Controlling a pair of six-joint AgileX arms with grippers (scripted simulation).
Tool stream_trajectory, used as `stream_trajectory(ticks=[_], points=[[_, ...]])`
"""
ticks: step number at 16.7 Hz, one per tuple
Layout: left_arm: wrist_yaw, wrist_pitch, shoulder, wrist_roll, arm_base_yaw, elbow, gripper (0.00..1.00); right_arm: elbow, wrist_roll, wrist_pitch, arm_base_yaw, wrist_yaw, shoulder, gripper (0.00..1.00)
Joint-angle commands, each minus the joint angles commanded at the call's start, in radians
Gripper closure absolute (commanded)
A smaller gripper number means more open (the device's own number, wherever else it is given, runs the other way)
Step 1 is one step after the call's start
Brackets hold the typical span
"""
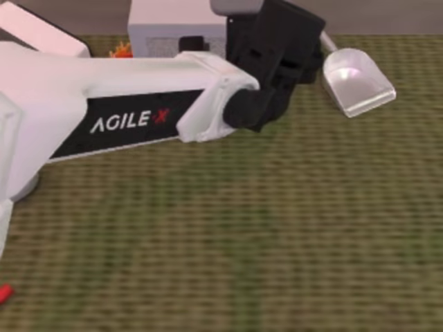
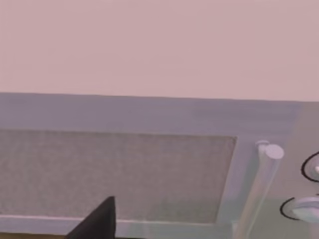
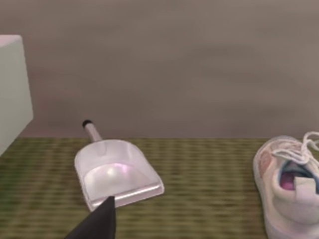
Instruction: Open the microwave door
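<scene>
At the table's far edge, near the middle in the top view, sits the microwave (image 1: pixel 173 28), with the left arm stretched across from the left and the left gripper (image 1: pixel 277 59) right up against its front. Open or closed: cannot tell from any view. Seen from the left wrist, the microwave door (image 2: pixel 114 169) fills most of the picture, looks shut and lies straight ahead and close. The bar handle (image 2: pixel 261 189) runs along the door's edge, between the mesh window and the two knobs (image 2: pixel 306 206). Judged from this, needs a sideways shift toward that bar, then a grip across its long axis. Left arm clearly nearer. Right gripper (image 3: pixel 97 223) parked well off, facing a scoop (image 3: pixel 117 177) and a shoe (image 3: pixel 289 184); state likewise impossible to tell.
</scene>
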Motion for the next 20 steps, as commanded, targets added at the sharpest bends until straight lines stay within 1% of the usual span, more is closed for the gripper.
stream_trajectory(ticks=[3, 8, 13, 20], points=[[0.022, 0.014, 0.066, 0.019, 0.023, 0.067, 0.00, 0.000, 0.000, 0.000, 0.000, 0.000, 0.000, 0.00], [0.080, 0.043, 0.220, 0.063, 0.089, 0.218, 0.00, 0.000, 0.000, 0.000, 0.000, 0.000, 0.000, 0.00], [0.088, 0.046, 0.238, 0.068, 0.098, 0.235, 0.00, 0.000, 0.000, 0.000, 0.000, 0.000, 0.000, 0.00], [0.088, 0.046, 0.238, 0.068, 0.098, 0.235, 0.53, 0.000, 0.000, 0.000, 0.000, 0.000, 0.000, 0.00]])
